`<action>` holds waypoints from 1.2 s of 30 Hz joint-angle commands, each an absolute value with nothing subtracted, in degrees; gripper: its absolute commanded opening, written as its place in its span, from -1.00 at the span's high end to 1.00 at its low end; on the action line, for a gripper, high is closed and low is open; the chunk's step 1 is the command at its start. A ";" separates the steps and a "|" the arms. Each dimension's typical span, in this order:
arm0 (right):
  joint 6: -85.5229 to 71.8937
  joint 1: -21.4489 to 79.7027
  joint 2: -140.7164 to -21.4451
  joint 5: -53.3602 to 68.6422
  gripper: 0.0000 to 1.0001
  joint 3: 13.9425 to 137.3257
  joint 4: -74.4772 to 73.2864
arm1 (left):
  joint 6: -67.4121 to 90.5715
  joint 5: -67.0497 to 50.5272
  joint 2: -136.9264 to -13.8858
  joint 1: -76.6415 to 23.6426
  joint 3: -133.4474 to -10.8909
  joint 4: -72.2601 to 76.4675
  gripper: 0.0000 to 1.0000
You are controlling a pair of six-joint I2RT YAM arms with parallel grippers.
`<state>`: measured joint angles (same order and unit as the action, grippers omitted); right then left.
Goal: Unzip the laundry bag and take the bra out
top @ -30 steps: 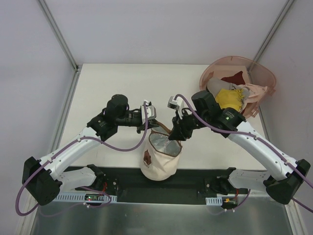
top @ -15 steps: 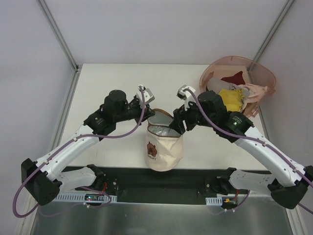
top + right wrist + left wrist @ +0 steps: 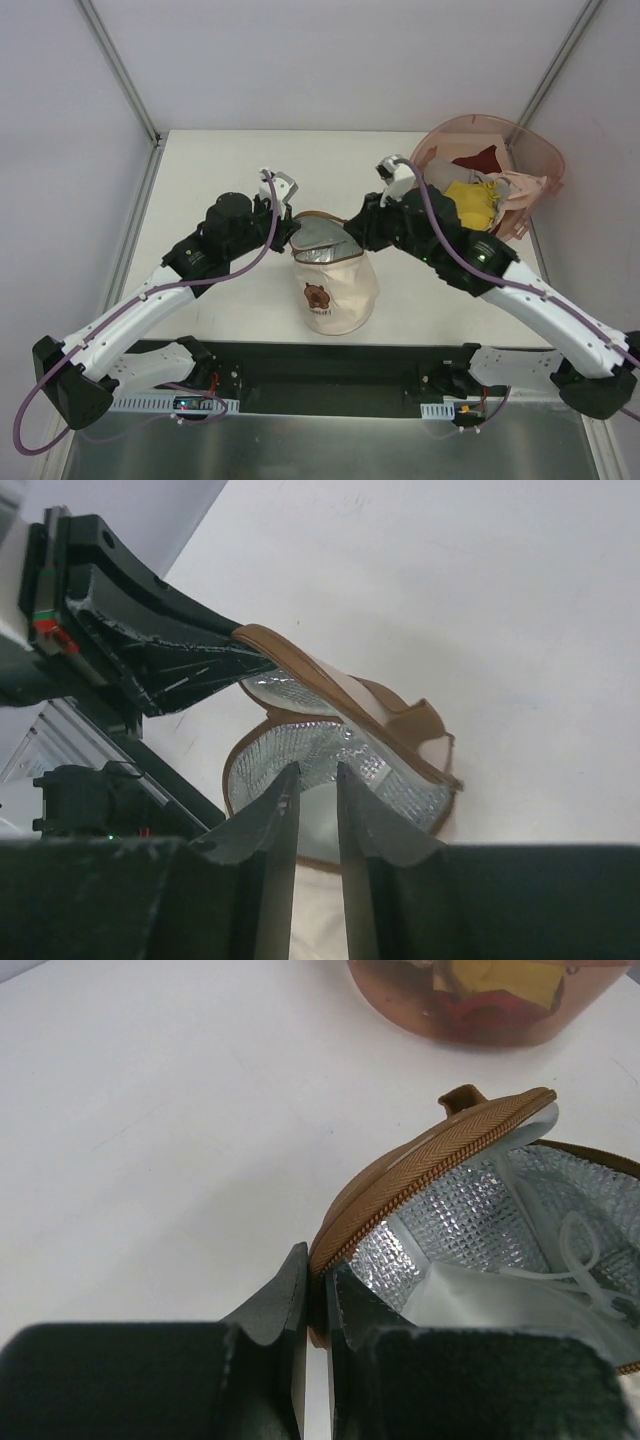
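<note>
Laundry bag [image 3: 330, 285] stands unzipped on tabletop [image 3: 220, 170]; zipper rim [image 3: 420, 1175] is pinched by left gripper [image 3: 318, 1310]. Right gripper [image 3: 318, 790] jaws are narrowed at the opening; a hold cannot be told. Bra [image 3: 480, 1300], inside, is judged soft and light; straps [image 3: 575, 1250] are best pinched.

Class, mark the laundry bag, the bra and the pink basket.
laundry bag [image 3: 335, 295]: top view, cream side wall.
bra [image 3: 480, 1295]: left wrist view, white fabric inside the bag.
pink basket [image 3: 510, 132]: top view, far wall.
</note>
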<state>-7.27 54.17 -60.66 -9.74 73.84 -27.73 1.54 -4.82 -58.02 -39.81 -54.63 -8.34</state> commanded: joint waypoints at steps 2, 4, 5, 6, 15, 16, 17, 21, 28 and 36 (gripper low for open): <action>-16.77 54.84 -71.35 -4.75 0.53 75.14 -20.75 | 5.88 -1.67 -56.95 -41.22 -53.70 -4.92 1.00; -17.84 55.02 -75.30 -3.34 0.57 76.02 -21.09 | 6.24 -1.06 -56.69 -41.83 -53.35 -4.57 1.00; -18.71 55.28 -76.11 -2.99 0.60 75.94 -21.27 | 6.68 -0.53 -56.60 -42.01 -53.18 -4.31 1.00; -18.89 55.37 -76.72 -2.73 0.60 75.50 -21.18 | 6.94 1.04 -56.60 -42.19 -53.00 -4.05 1.00; -18.99 58.01 -78.21 -0.79 0.05 64.26 -22.32 | 10.02 3.96 -56.69 -42.63 -49.75 -0.18 1.00; -18.81 58.36 -78.83 -1.05 0.01 63.81 -22.85 | 10.37 3.43 -56.86 -42.54 -49.57 1.22 1.00; -18.46 58.53 -79.36 -1.66 -0.08 63.37 -23.98 | 10.98 3.17 -56.87 -42.54 -49.31 1.93 1.00; -17.75 58.71 -84.71 -6.05 -0.13 62.23 -26.27 | 12.92 1.76 -57.13 -42.63 -47.38 4.22 1.00; -17.05 61.17 -94.30 -9.14 -0.13 62.40 -24.62 | 15.73 1.23 -56.52 -43.42 -43.34 6.59 1.00; -20.30 61.70 -100.99 -2.73 0.22 58.89 -13.28 | 16.08 3.69 -54.41 -43.59 -38.68 7.65 1.00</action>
<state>-19.92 59.96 -98.24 -7.92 60.77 -16.78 13.80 3.77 -57.56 -42.46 -38.79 -1.98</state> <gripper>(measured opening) 0.495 0.040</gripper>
